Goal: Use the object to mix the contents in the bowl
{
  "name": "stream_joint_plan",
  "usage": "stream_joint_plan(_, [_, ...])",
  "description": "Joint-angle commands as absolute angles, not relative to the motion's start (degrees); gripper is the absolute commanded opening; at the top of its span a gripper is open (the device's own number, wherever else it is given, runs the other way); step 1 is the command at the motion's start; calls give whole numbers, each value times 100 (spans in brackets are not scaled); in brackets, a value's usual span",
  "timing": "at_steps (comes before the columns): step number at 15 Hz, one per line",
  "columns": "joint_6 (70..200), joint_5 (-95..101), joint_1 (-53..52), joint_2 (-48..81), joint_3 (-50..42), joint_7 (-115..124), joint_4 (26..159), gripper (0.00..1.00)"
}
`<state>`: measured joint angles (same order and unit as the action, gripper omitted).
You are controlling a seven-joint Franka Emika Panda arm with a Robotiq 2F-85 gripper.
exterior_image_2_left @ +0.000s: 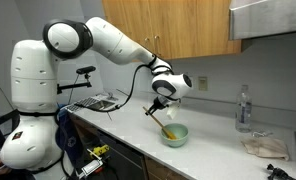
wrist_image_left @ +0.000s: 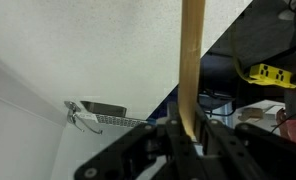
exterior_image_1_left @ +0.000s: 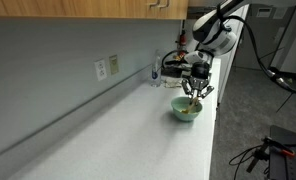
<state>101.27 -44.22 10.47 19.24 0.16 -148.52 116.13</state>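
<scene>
Field note: on my feed, a long white countertop runs along a plain grey wall with outlet plates, and wooden cabinets hang above it. Grey floor lies beside the counter. I see a wire rack at one end of the top, a clear bottle and a crumpled cloth toward the other; the light is even.

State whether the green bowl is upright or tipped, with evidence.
Upright: the bowl rests on the counter, rim level, opening upward, contents inside.
</scene>
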Motion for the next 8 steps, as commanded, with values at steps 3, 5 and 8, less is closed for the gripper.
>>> stream_joint_plan(3, [10577, -4542, 1039, 1811, -260, -14852, 11810, 4])
stream_joint_plan(5, [11152, -4320, 882, 1694, -278, -14727, 11935, 4])
stream_joint_plan(8, [11370, -4294, 818, 1661, -120, -14779, 11997, 4])
